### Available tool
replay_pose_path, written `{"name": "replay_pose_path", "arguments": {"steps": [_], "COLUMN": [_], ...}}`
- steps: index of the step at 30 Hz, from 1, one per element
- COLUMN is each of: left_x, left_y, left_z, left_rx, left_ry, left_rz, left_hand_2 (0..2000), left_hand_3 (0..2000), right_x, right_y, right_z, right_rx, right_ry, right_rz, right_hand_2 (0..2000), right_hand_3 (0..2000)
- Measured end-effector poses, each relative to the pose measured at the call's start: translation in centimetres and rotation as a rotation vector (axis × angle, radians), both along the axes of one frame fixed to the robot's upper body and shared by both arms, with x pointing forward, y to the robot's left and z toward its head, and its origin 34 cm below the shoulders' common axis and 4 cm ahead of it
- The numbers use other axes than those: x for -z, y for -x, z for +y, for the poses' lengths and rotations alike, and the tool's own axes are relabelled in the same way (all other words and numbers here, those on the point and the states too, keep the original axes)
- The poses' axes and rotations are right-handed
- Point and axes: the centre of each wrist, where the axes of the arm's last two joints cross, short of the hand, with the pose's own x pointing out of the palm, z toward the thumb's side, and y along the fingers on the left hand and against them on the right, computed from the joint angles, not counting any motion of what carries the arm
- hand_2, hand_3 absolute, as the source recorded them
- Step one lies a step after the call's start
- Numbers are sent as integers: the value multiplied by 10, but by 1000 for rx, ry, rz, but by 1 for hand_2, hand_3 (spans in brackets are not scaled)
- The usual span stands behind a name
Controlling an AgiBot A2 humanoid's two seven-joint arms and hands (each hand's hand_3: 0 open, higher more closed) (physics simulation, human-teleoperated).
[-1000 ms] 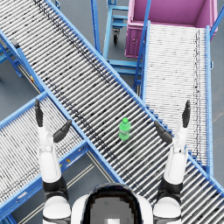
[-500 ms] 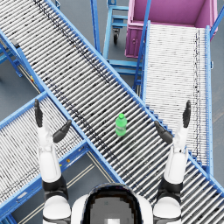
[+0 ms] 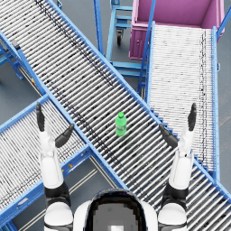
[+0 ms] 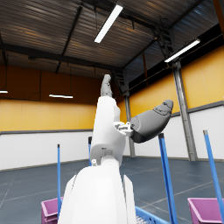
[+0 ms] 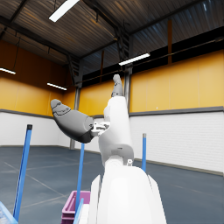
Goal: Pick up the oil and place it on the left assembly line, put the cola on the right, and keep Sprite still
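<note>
Green Sprite bottle on diagonal roller conveyor, between raised left hand and right hand (both spread, empty); purple bin beyond.

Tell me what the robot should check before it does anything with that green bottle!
1. Which drink it is: the green bottle looks like Sprite, the one to leave alone, but the label is too small to read: cannot tell.
2. Left hand empty, fingers apart: ok.
3. Right hand empty, fingers apart: ok.
4. Both hands raised and clear of the bottle: ok.
5. Bottle resting on the middle roller conveyor, between the two hands: ok.
6. Oil or cola in view to pick up: not ok, none shows.
</note>
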Motion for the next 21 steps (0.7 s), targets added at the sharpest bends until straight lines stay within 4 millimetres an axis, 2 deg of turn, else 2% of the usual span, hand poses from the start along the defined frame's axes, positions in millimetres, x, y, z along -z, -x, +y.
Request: {"name": "replay_pose_path", "arguments": {"steps": [10,21], "left_x": [3,42], "left_y": [-1,-9], "left_z": [-1,-20], "left_rx": [7,197], "left_ry": [4,73], "left_rz": [14,225], "left_hand_2": [0,0], "left_hand_3": [0,0], "right_x": [2,38], "right_y": [-1,-8], "right_z": [2,23], "right_rx": [-11,-249], "right_ry": [-1,-11], "right_rz": [11,212], "right_hand_2": [0,0], "right_hand_3": [0,0]}}
